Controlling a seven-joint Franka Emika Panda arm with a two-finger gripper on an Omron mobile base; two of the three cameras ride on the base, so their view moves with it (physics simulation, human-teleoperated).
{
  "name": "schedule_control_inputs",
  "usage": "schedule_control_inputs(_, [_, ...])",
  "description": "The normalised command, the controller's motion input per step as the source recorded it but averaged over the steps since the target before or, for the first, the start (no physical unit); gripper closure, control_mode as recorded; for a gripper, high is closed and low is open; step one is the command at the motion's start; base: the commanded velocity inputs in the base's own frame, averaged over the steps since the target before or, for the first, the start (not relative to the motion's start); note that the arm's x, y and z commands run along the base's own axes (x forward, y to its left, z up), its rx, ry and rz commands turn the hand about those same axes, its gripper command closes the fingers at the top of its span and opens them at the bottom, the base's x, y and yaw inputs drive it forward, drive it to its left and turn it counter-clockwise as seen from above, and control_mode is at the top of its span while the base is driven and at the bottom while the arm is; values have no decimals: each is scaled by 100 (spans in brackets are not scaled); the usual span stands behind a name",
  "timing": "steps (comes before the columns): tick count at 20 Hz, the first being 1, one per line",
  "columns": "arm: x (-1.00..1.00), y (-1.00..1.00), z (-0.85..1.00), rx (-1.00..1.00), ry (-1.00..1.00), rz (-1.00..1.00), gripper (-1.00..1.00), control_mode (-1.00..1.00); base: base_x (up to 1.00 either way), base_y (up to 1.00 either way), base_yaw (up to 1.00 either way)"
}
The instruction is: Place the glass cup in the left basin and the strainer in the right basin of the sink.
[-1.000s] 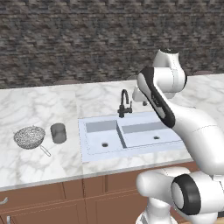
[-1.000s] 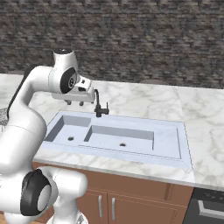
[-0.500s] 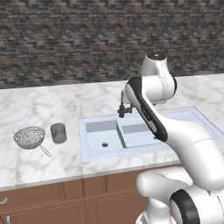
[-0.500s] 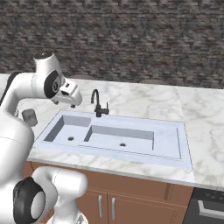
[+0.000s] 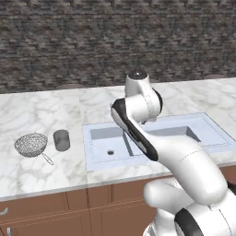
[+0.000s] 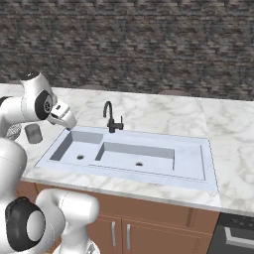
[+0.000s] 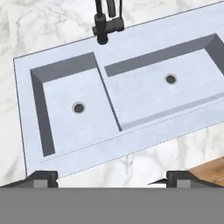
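The white arm bends over the marble counter (image 5: 41,115) with its upper link crossing in front of the sink. In the right base view the hand (image 6: 64,119) hangs above the counter just left of the pale blue-white double-basin sink (image 6: 196,166), tilted down toward it. In the hand view its two dark fingertips (image 7: 41,178) stand wide apart at the bottom edge, released, with nothing between them.

The smaller, squarish left basin (image 7: 65,94) holds nothing but its round drain hole. The wider, rectangular right basin (image 7: 144,94) likewise holds only its small drain. The black curved faucet (image 6: 111,118) stands at the far rim, behind the divider.

The small grey translucent glass cup (image 5: 61,140) stands upright on the counter left of the sink, and the round silver wire-mesh strainer (image 5: 31,144) sits just left of it, its thin handle pointing toward the near edge. The left base view shows both whole. In the right base view the glass cup (image 6: 33,133) shows beside the arm, which mostly hides the strainer (image 6: 15,131).
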Motion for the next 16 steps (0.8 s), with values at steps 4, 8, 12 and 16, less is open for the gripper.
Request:
schedule_control_inputs(4, [22, 42, -16, 0, 20, 2, -100, -100, 0, 0, 0])
schedule_control_inputs(8, [32, 33, -1, -4, 4, 0, -100, -100, 0, 0, 0])
schedule_control_inputs(12, [48, 52, -12, -4, 4, 4, -100, -100, 0, 0, 0])
schedule_control_inputs(16, [61, 56, -25, -7, 1, 10, -100, -100, 0, 0, 0])
